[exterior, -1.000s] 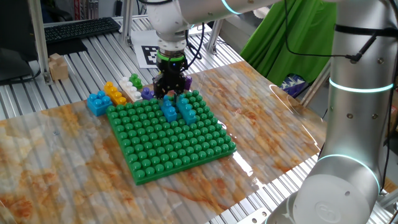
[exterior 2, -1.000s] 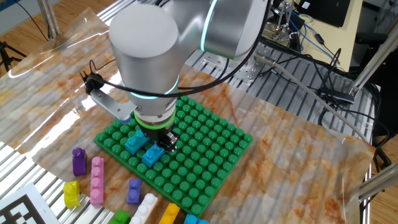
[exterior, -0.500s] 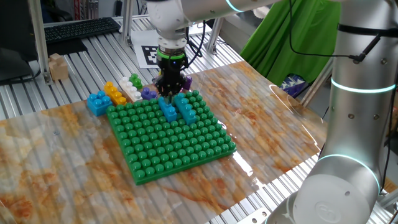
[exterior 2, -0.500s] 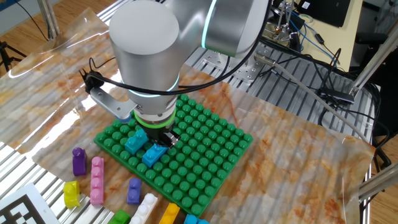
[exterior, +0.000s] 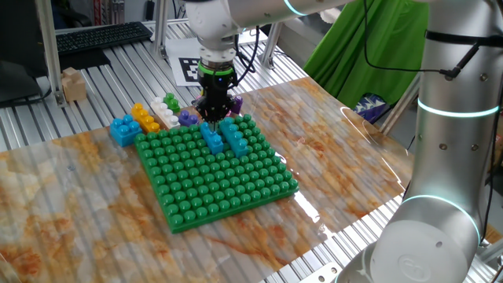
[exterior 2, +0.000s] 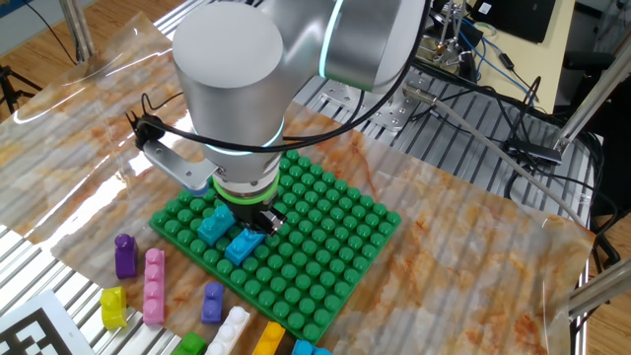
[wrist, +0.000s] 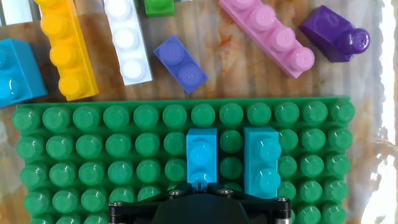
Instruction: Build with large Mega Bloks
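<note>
Two Mega Bloks sit side by side on the green baseplate (exterior: 212, 185) near its far edge: a blue brick (wrist: 201, 152) and a teal brick (wrist: 261, 160). My gripper (wrist: 200, 185) is shut, its fingertips together right over the near end of the blue brick (exterior: 212, 141), with nothing between them. The other fixed view shows the blue brick (exterior 2: 242, 247) and the teal one (exterior 2: 214, 227) under the wrist. Loose bricks lie beyond the plate: yellow (wrist: 65, 50), white (wrist: 127, 40), small purple (wrist: 180, 62), pink (wrist: 267, 34), dark purple (wrist: 336, 34), blue (wrist: 15, 68).
A printed marker tag (exterior: 189, 69), a small cardboard box (exterior: 73, 84) and a keyboard (exterior: 102, 35) lie on the slatted table behind. Green cloth (exterior: 369, 47) hangs at the right. The arm's big silver column (exterior: 448, 157) stands at the right front.
The fingers have closed from half open to fully shut above the blue brick. The bricks and the plate have not moved.
</note>
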`<state>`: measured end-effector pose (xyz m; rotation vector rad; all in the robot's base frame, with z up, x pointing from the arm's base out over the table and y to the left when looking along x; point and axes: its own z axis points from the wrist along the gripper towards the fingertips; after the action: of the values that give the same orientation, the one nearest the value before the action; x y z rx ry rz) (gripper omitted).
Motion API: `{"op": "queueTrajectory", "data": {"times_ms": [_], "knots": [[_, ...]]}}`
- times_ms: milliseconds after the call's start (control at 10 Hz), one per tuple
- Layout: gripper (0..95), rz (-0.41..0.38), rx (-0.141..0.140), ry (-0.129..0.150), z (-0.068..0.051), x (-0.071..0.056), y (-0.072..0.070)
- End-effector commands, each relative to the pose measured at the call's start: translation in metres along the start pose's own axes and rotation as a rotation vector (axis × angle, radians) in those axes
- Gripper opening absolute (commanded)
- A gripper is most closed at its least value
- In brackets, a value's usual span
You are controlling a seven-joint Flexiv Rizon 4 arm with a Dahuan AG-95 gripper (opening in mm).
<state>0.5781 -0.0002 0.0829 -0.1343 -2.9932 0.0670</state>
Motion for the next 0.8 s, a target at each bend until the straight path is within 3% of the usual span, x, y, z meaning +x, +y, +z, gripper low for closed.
{"op": "queueTrajectory", "data": {"times_ms": [100,500,800], "knots": [[0.0,-0.009,0.001,-0.005,0.003,-0.0013,-0.0003],[0.0,-0.053,0.024,-0.017,0.0049,-0.0034,-0.0026],[0.0,-0.066,0.022,-0.033,0.012,-0.0067,-0.0067]]}}
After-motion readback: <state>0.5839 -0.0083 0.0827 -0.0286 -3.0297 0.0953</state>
